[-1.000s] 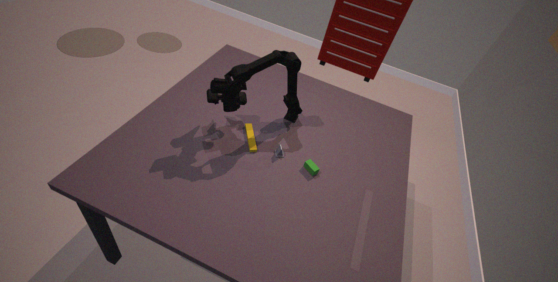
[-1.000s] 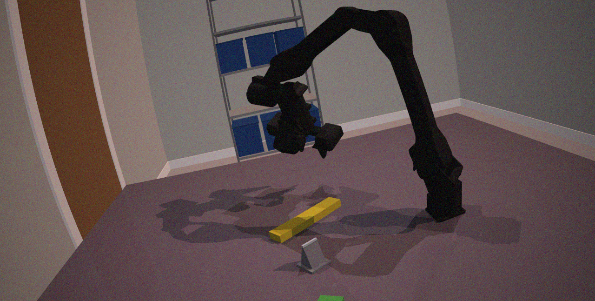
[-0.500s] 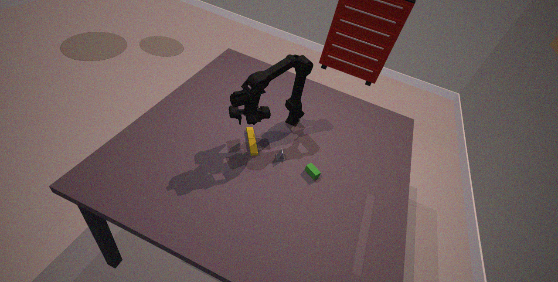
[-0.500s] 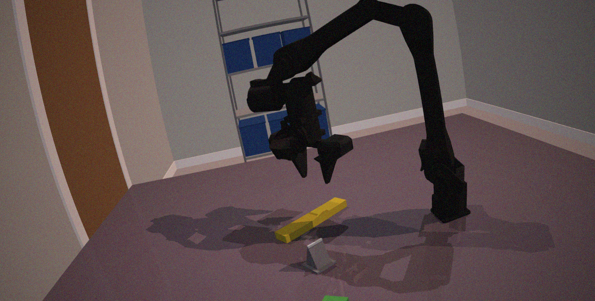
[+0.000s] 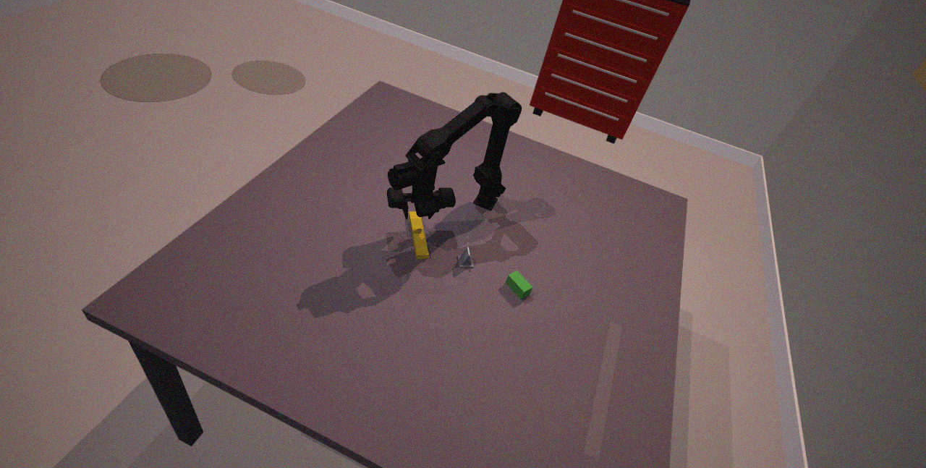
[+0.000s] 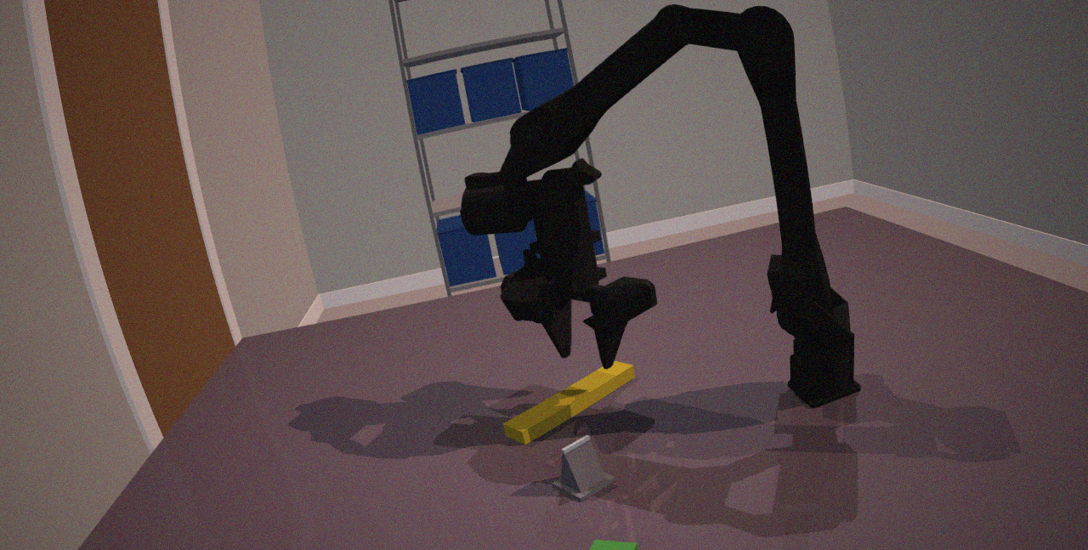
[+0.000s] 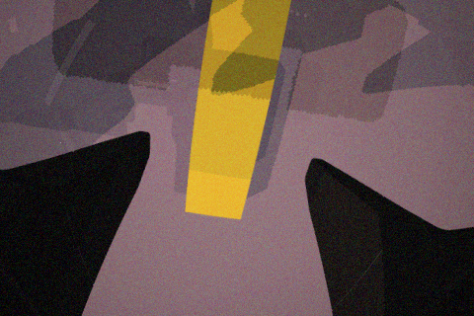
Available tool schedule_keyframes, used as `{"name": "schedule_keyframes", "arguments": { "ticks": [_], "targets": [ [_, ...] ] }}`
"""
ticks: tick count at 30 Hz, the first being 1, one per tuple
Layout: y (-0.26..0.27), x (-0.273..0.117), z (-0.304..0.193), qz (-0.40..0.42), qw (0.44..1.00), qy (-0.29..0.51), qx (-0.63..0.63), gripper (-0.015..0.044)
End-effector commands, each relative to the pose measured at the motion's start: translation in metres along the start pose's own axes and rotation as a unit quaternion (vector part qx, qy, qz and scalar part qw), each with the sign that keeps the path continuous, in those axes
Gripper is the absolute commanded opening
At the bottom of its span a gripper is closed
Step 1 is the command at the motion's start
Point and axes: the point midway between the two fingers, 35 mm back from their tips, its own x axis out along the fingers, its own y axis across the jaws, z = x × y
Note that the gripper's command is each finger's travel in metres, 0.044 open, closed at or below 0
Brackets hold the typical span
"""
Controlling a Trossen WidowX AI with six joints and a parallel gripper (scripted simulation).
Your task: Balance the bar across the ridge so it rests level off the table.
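Observation:
The yellow bar (image 5: pixel 419 237) (image 6: pixel 570 404) (image 7: pixel 229 133) lies flat on the table. The grey ridge (image 5: pixel 465 260) (image 6: pixel 582 468) stands upright on its small base beside the bar, with nothing on it. My gripper (image 6: pixel 586 362) (image 7: pixel 231 157) is open and points down above the bar, nearer its far end in the exterior view. In the wrist view the bar lies between and below the two fingertips, with space on both sides, and its near end shows between the fingers. In the top view the fingertips are partly hidden behind the gripper body.
A green block (image 5: pixel 519 285) (image 6: pixel 613 545) lies on the table (image 5: pixel 271 362) (image 6: pixel 228 470) on the other side of the ridge from the bar. The arm's base (image 5: pixel 485 201) (image 6: pixel 821 371) stands to the right of the bar. A red tool cabinet and a shelf with blue bins stand beyond the table.

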Motion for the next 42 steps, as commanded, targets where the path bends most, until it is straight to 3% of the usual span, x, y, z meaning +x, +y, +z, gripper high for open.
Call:
{"name": "schedule_keyframes", "arguments": {
  "ticks": [1,34,40,42],
  "targets": [
    [0.001,0.011,0.0,0.004,1.0,0.0,0.002,0.0315],
    [0.002,0.037,0.0,0.004,1.0,0.0,0.002,0.0315],
    [0.002,0.036,0.0,0.003,1.0,0.001,0.0,0.0157],
    [0.002,0.036,0.0,0.003,1.0,0.001,0.0,0.0144]
  ]
}}
